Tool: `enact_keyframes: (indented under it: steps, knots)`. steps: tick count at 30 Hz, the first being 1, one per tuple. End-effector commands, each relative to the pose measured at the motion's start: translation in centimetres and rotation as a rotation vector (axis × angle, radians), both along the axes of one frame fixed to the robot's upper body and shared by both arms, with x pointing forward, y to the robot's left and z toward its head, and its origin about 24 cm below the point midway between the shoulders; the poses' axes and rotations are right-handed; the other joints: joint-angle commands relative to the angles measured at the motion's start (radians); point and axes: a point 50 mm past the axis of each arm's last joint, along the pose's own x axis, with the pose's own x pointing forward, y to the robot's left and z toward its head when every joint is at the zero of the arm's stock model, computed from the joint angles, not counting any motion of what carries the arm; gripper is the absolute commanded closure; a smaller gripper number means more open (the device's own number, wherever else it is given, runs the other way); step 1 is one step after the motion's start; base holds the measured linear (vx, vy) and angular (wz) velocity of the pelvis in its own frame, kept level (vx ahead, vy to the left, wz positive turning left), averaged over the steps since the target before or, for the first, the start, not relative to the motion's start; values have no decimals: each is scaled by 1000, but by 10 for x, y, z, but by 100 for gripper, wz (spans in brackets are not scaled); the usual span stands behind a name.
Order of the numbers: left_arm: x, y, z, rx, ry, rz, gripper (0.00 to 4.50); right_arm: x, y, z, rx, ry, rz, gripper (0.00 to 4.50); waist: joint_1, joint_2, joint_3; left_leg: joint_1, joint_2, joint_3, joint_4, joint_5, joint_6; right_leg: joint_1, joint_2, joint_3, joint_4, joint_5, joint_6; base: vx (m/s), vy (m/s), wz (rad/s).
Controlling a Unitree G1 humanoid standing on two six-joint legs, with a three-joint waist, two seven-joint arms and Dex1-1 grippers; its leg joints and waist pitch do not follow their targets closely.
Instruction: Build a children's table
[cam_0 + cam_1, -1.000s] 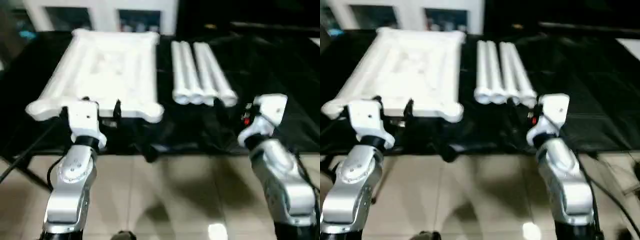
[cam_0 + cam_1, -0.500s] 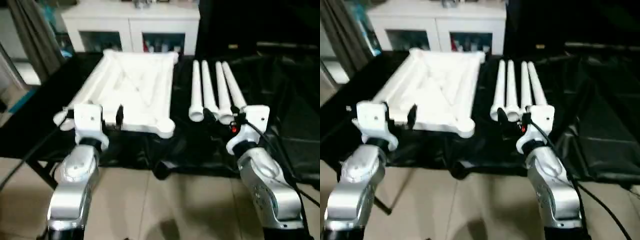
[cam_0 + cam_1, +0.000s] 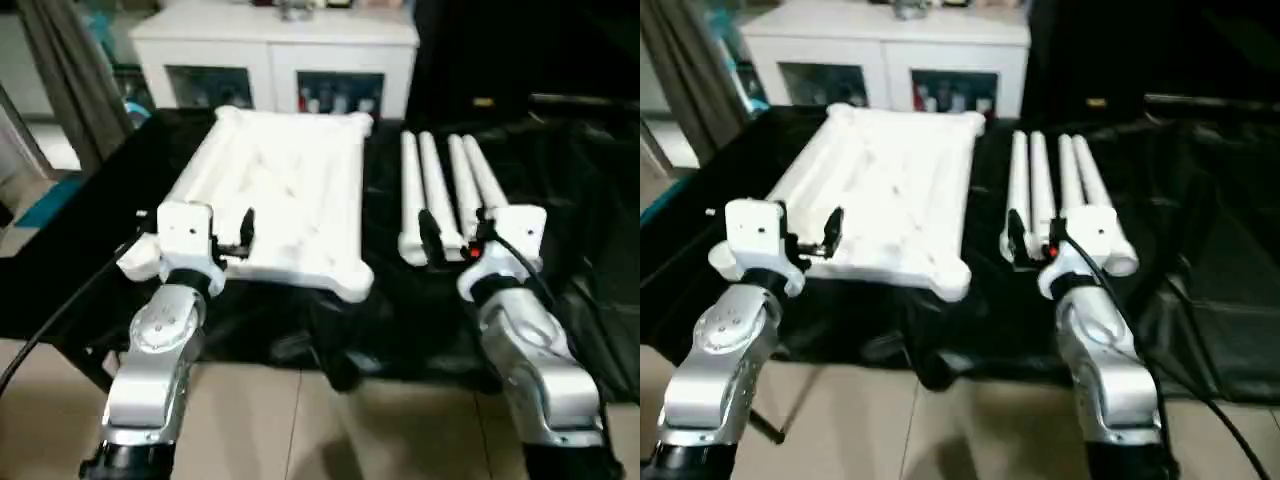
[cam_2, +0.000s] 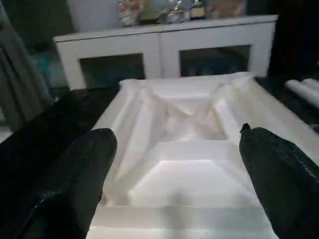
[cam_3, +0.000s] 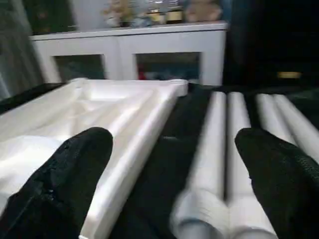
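Black cloth (image 3: pixel 560 200) covers the work surface on which everything lies. Toward the left lies the white plastic rectangular tabletop (image 3: pixel 285 190), underside up, its ribs crossing in an X and round sockets at its corners. The left gripper (image 3: pixel 215 238), at the end of a silver forearm (image 3: pixel 155 350), hovers at the near edge of that tabletop with its two black fingers (image 4: pixel 75 184) spread wide, holding nothing. To the right of the tabletop, four long white tapered tube legs (image 3: pixel 445 195) lie side by side, parallel to the tabletop's long edge, flared ends toward the robot. The right gripper (image 3: pixel 452 235) hangs just over those near ends, its fingers likewise wide apart and empty. Behind the work surface stands a white cabinet with glass fronts (image 3: pixel 275 65).
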Motion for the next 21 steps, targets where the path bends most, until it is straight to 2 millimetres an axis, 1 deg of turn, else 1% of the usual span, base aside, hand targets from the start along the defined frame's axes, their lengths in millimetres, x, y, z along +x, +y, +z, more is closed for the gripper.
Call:
enact_keyframes:
  steps: [1,2,3,4,5,6,7,8,9,10,11,12,13,14,15,16,17,18,19,20,21]
  knots:
    - [-1,-8,2,-11,-9,-29,3,0,-12,-6,-38,32,-46,0,-38,13,-58,146,183,-143,-112,72,441,-132,-29,16,36,-20,100,104,-3,-7]
    - [-2,-9,0,-13,-6,-30,3,0,-14,-6,-37,33,-51,0,-34,-5,-43,109,149,-102,-138,14,423,-114,-34,21,17,49,89,104,-3,-7]
    - [-3,-9,-1,-14,-3,-32,3,-1,-14,-6,-37,35,-56,0,-30,-18,-40,97,120,-75,-137,-42,385,-97,-40,30,-26,89,60,87,-28,-7]
    - [-3,-9,-1,-14,-2,-33,3,-1,-15,-6,-38,36,-59,0,-16,-61,-38,59,41,-4,-106,-213,274,-34,-66,82,-131,68,25,73,-97,6]
    - [-3,-10,-1,-15,-1,-34,3,-2,-15,-6,-39,36,-61,0,20,-89,-47,-9,-51,38,57,-186,201,70,-152,203,-222,-306,-36,73,-97,6]
    - [-3,-10,-1,-15,-1,-36,3,-2,-16,-6,-39,35,-61,0,28,-82,-51,-35,-36,15,90,-111,168,95,-178,220,-221,-405,-80,108,-107,8]
    - [-2,-11,-1,-16,-3,-38,3,-2,-16,-5,-40,32,-60,0,33,-79,-45,-75,-28,-2,119,-25,97,100,-153,211,-213,-449,-123,131,-56,4]
    - [-1,-11,0,-16,-4,-41,3,-2,-15,-5,-42,29,-59,0,33,-67,-41,-85,-17,-9,113,25,64,101,-141,187,-212,-409,-173,131,-56,4]
    - [-1,-11,0,-17,-5,-42,3,-2,-16,-4,-44,28,-59,0,32,-59,-35,-82,-6,-10,103,40,57,94,-144,178,-224,-408,-208,113,-23,8]
    - [-1,-11,0,-16,-5,-43,3,-1,-15,-4,-44,28,-58,0,32,-42,-26,-78,15,-10,56,72,58,82,-116,140,-235,-415,-246,111,30,8]
    - [-1,-12,0,-15,-6,-44,3,-1,-16,-4,-46,26,-58,0,26,-13,-23,-53,44,-5,-23,64,53,74,-79,82,-236,-439,-225,111,30,8]
    - [0,-12,0,-15,-6,-44,3,-1,-16,-3,-47,26,-58,0,19,12,-24,-28,59,-3,-64,16,38,70,-51,47,-231,-423,-194,119,103,-3]
    - [-1,-12,0,-15,-6,-44,3,-1,-16,-3,-49,26,-57,0,-24,35,-22,31,124,-77,-131,-349,28,18,15,4,-137,-339,-127,159,128,-1]
    - [-1,-12,0,-15,-6,-43,3,-1,-16,-3,-50,26,-57,0,-42,38,-44,109,181,-142,-165,-547,46,-31,11,10,-25,-140,-71,159,128,-1]
    - [-1,-12,0,-15,-5,-43,3,0,-16,-3,-48,28,-55,0,-43,45,-54,127,180,-155,-161,-526,87,-50,7,6,-5,-72,-28,174,90,7]
    - [-1,-12,-1,-15,-5,-43,3,0,-16,-3,-53,32,-51,0,-55,35,-53,136,174,-155,-146,-401,210,-83,-5,6,11,0,44,162,58,-2]
    - [0,-12,-1,-14,-5,-43,3,0,-16,-3,-57,34,-48,0,-56,27,-43,124,159,-136,-138,-280,300,-102,-14,7,19,31,70,162,58,-2]
    - [0,-12,-1,-13,-4,-45,3,0,-15,-3,-59,34,-42,0,-56,33,-45,149,192,-57,-140,-265,211,-132,-27,8,10,53,53,160,24,-20]
    - [-1,-13,-1,-8,-4,-50,3,0,-14,-3,-63,29,-36,0,-46,-12,-37,125,198,-12,-168,-284,125,-108,-43,8,-4,115,32,141,-33,-47]
    - [-1,-13,-1,-8,-4,-50,3,0,-14,-3,-63,29,-36,0,-31,-42,-24,113,160,72,-178,-411,59,-94,-49,14,-66,106,-36,141,-33,-47]
    - [-1,-13,-1,-5,-3,-54,3,1,-14,-2,-62,27,-39,0,-25,-58,-33,119,110,104,-143,-462,43,-78,-47,41,-112,22,-77,177,-106,-58]
